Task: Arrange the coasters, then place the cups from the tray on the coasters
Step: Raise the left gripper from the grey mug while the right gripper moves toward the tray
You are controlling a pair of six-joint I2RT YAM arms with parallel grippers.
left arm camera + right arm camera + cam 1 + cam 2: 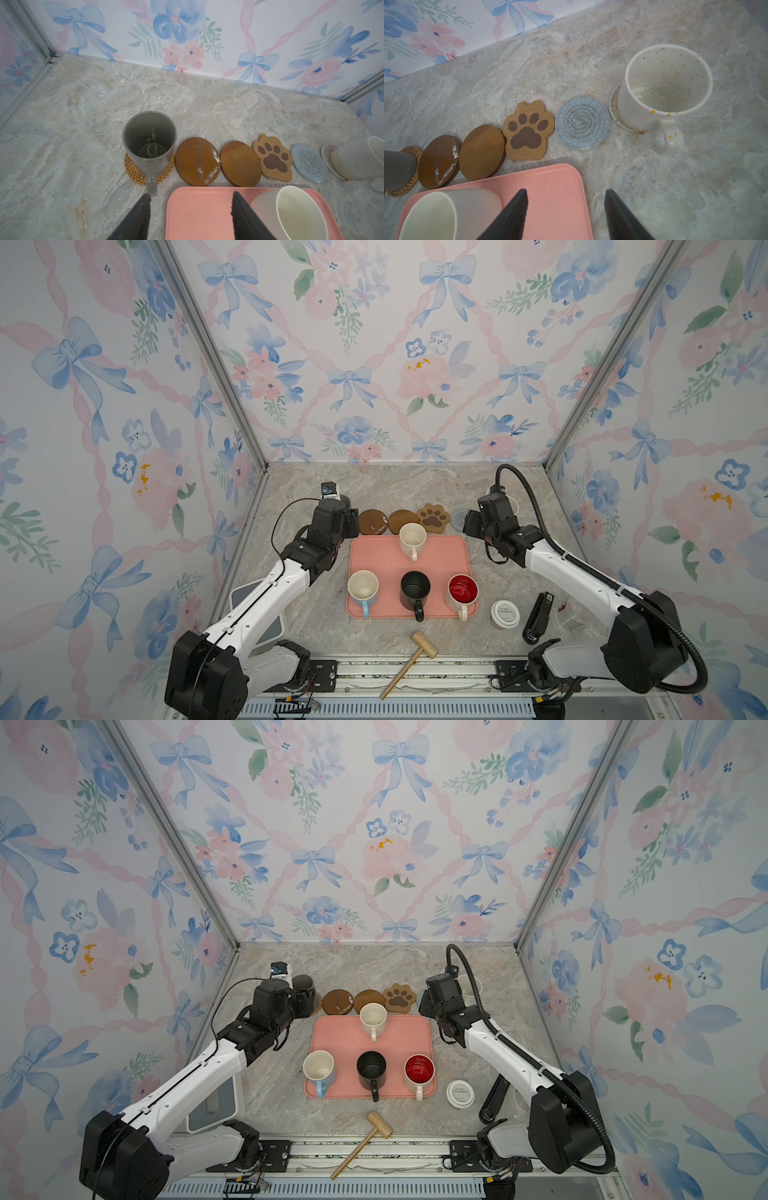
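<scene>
Left gripper (191, 195): jaws apart and empty, hanging over the far-left corner of the tray; its left fingertip is just beside the grey mug's handle, and whether they touch cannot be told
Grey mug (149, 143): upright on the tan rattan coaster (133, 174), at the left end of the coaster row, handle pointing toward the left gripper
Wooden rounds: 2, a scratched round (197, 161) just right of the rattan coaster and a plain round (240, 164) touching it, both bare and just beyond the tray's far rim
Paw coaster (273, 158): bare, against the plain round's right edge
Tray (382, 556): pink, in the middle of the table, holding 4 mugs
Mugs on the tray: cream mug (412, 538) at the far edge; along the near edge the light-blue mug (363, 589), the black mug (414, 589) and the red-inside mug (462, 591), all upright
Grey-blue coaster (582, 122): bare, just right of the paw coaster
Speckled mug (668, 87): upright on the cream coaster (615, 108), at the right end of the row
Right gripper (565, 191): jaws apart and empty, above the tray's far-right corner, apart from the speckled mug
Paper cup (505, 614): lidded, on the table right of the tray's near corner
</scene>
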